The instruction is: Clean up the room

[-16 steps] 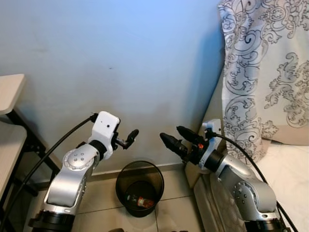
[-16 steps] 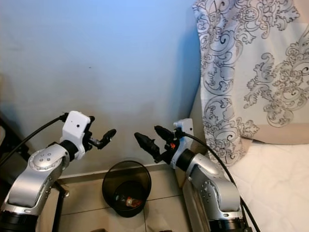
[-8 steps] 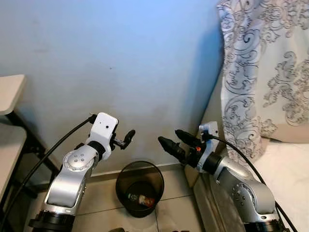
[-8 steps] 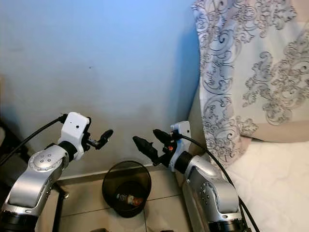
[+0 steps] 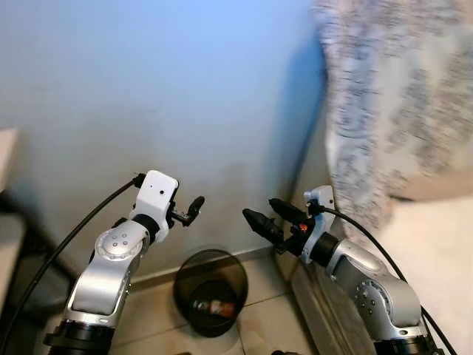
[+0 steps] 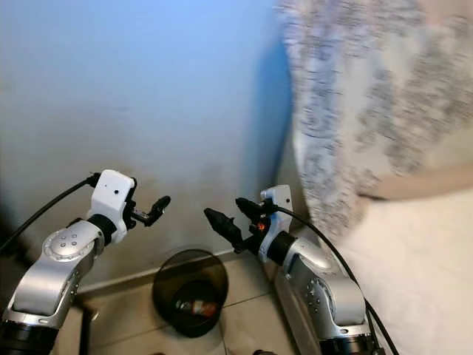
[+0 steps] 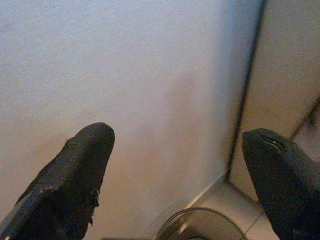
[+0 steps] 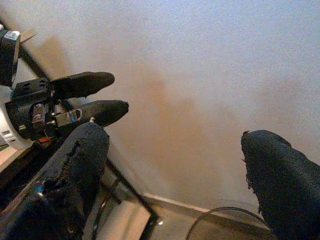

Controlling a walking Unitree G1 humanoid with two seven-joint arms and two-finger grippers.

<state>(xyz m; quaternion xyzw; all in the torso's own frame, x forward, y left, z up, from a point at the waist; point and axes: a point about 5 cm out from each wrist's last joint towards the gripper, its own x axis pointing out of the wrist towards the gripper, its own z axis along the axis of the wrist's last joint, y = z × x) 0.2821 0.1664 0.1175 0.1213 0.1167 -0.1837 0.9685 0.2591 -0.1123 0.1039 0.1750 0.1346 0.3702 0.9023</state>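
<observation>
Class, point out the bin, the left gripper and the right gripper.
bin (image 5: 186,272), left eye view, near-left rim.
left gripper (image 5: 194,206), left eye view, between its fingertips.
right gripper (image 5: 261,213), left eye view, between its fingertips.

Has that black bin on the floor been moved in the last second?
No. The black wastebasket sits at the foot of the blue wall, just as before. The whole picture has shifted and blurred slightly, so the camera moved, not the bin.

The matt pale-blue painted wall (image 5: 148,89) rises behind a glossy black plastic round bin (image 5: 211,292) on smooth tiled floor (image 5: 259,318).
</observation>
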